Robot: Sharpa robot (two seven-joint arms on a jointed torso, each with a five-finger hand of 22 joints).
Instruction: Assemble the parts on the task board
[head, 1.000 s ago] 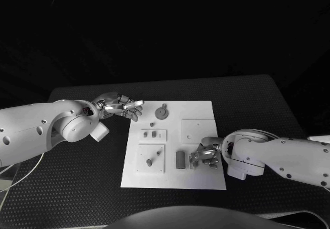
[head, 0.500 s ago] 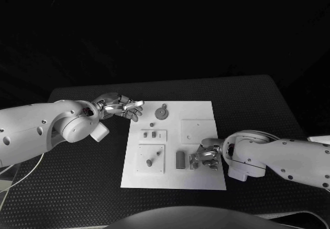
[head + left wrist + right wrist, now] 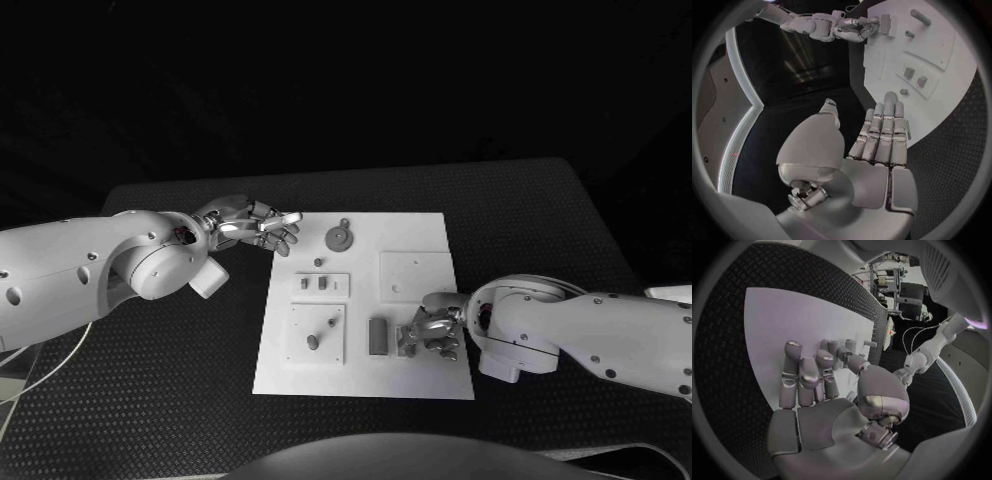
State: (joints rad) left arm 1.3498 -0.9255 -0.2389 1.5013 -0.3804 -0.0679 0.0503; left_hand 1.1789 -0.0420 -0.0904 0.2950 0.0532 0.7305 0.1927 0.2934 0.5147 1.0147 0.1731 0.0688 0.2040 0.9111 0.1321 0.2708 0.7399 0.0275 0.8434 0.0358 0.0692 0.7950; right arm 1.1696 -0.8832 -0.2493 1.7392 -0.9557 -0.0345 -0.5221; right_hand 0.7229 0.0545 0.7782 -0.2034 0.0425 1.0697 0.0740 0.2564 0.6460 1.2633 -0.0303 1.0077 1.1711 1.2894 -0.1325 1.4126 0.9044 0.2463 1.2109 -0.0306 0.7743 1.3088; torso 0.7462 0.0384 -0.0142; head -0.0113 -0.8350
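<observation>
On the black table [image 3: 173,400] the white task board [image 3: 418,375] lay flat, and everything else is placed from it. The left hand [image 3: 257,226] hovered just off the board's far left corner, its fingers stretched out side by side with the thumb held away, gripping nothing; the left wrist view showed the same flat, empty palm [image 3: 873,150] above the dark table beside the board's edge. The right hand [image 3: 433,330] sat over the board's right side towards the near end, fingers bent down to the surface beside a long grey bar [image 3: 378,335]. From the head view it was hard to say whether those fingers pinched a small part; the right wrist view showed the fingers [image 3: 807,375] slightly spread over bare white board with nothing clearly between them, so the grip cannot be settled.

Near the board's far edge lay a round grey disc [image 3: 338,237]. Towards the left side two small blocks [image 3: 316,283] stood in a raised oblong plate, and nearer, a second raised plate held a small oval part [image 3: 313,341].
</observation>
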